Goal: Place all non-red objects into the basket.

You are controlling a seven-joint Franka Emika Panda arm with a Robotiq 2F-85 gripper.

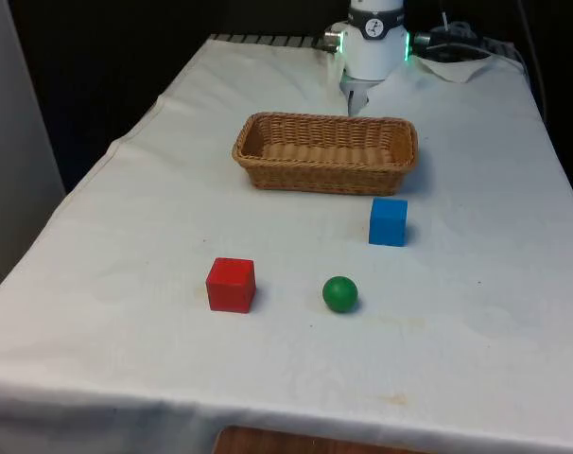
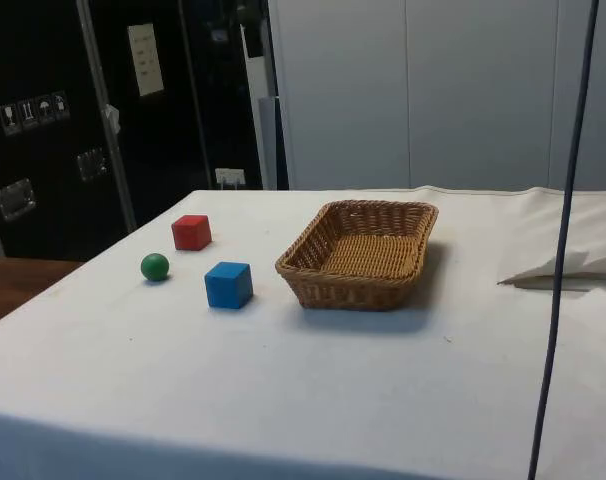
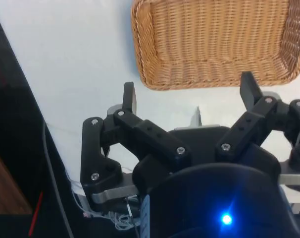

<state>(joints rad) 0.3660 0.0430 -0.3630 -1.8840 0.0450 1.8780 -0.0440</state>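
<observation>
Wicker basket (image 1: 325,151) sits empty mid-desk with my hand (image 3: 187,96) spread open and holding nothing behind its far rim, so I should clear it, descend squarely over the nearby blue cube (image 1: 389,221), then fetch the green ball (image 1: 340,294), leaving the red cube (image 1: 231,285).

- We see the wicker basket (image 1: 325,153) sitting upright and empty.
- Our blue cube (image 1: 389,221) rests flat just beside the basket.
- Our green ball (image 1: 340,294) lies between the blue cube and the red cube (image 1: 231,285), apart from both.
</observation>
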